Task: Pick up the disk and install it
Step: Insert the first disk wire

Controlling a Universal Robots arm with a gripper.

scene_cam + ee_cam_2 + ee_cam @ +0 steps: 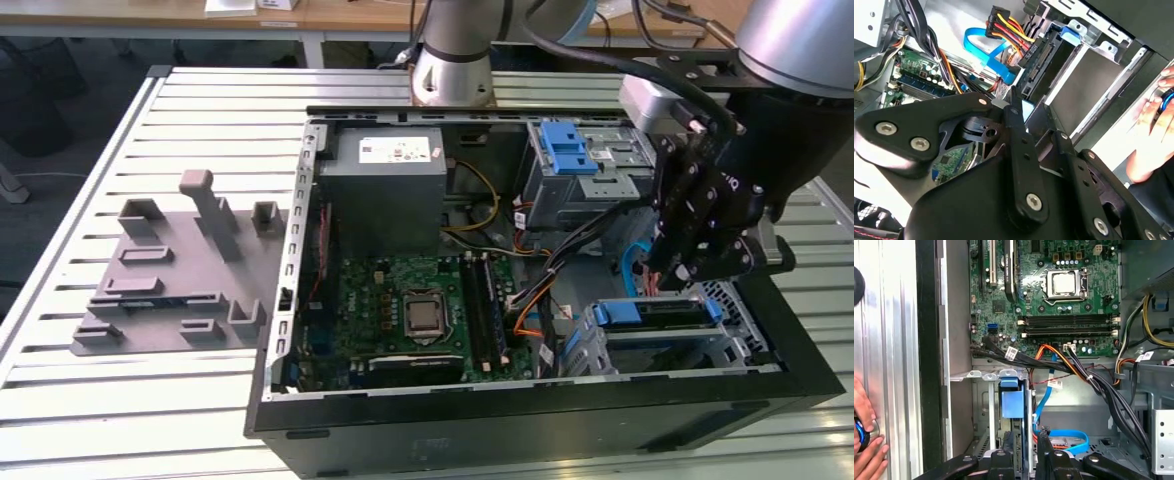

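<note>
The disk (650,313), with its blue carrier bracket facing up, sits in the lower drive cage (741,330) at the near corner of the open computer case, on the exterior view's right. My black gripper (687,275) hangs just above it, open, with nothing seen between its fingers. In the first wrist view the blue bracket of the disk (1013,404) lies in the bay beyond the gripper (1024,445), a little off toward one finger (1004,457). The second wrist view shows the gripper (1036,120) near the blue and orange cables.
In the case are the motherboard (414,310), the grey power supply box (387,185), a silver cage with a blue latch (574,150) and cable bundles (1089,375). A grey fixture (174,280) lies on the slatted table. A person's hand (864,445) rests beside the case.
</note>
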